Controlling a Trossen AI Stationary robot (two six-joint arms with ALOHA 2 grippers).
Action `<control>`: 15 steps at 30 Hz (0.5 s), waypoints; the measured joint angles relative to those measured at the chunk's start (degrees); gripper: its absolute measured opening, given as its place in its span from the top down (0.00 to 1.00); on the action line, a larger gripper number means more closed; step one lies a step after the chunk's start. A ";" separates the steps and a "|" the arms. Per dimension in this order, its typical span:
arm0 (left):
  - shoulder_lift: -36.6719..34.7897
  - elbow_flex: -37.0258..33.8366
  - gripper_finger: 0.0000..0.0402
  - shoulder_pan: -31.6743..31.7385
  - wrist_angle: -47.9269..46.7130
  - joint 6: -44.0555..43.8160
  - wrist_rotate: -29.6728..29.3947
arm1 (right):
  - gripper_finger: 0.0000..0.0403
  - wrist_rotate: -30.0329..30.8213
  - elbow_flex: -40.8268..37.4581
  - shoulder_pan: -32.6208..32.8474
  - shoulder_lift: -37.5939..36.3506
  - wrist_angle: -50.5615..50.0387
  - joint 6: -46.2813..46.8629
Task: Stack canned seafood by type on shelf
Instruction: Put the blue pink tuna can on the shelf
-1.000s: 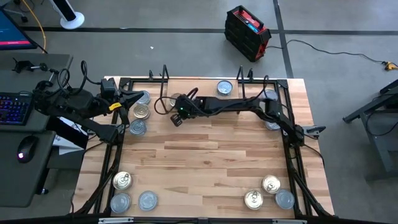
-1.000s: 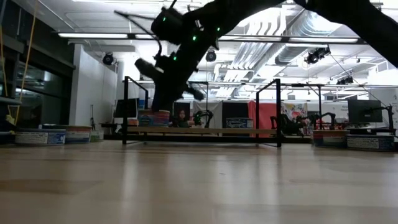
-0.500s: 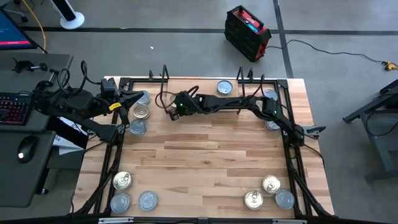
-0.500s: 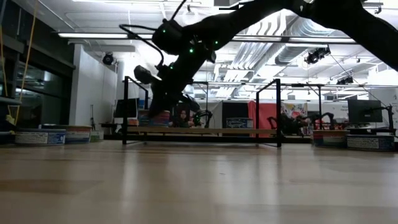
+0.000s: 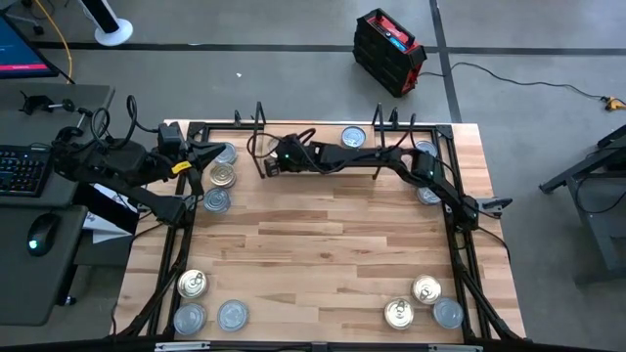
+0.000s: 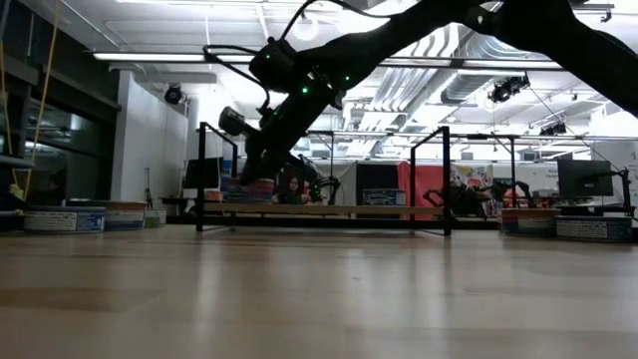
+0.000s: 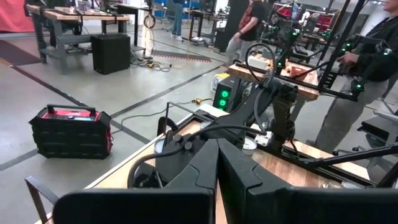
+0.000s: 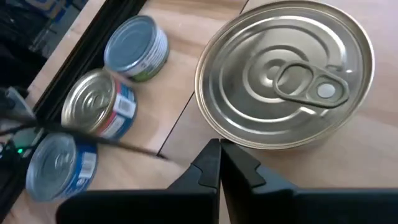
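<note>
My right gripper [image 8: 219, 149] is shut, and its tips stand right at the near rim of a silver tin [image 8: 286, 71] that stands flat on the shelf's light board [image 5: 323, 135]. From above, the gripper [image 5: 262, 168] hides this tin. Beyond the shelf's left end, three tins stand on the table: a silver one [image 5: 225, 154], a gold one [image 5: 223, 176] and a silver one [image 5: 215, 200]. Another silver tin [image 5: 353, 138] stands on the shelf farther right. My left gripper [image 5: 203, 156] waits shut at the table's left edge. My right gripper slants down from the table's right toward the silver tin's side wall [image 8: 214, 134], fingers shut. The tips stand at the rim. I cannot tell whether they touch it. The tin stands flat on the shelf board, lid up.
More tins stand at the near left corner [image 5: 192, 284] and the near right corner [image 5: 425, 289]. Two tins [image 5: 428, 194] lie partly under my right arm. Black wire uprights [image 6: 201, 175] rise at the shelf's ends. The table's middle is bare wood [image 5: 323, 244].
My right gripper has gone toward the table's far side, over the shelf's left end, rolling about its own line as it went. It has stayed shut. The tins have not moved.
</note>
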 joint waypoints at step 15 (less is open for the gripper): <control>0.00 -0.01 1.00 0.01 -0.32 -0.01 -0.06 | 1.00 -3.93 0.00 -4.14 0.10 8.45 1.73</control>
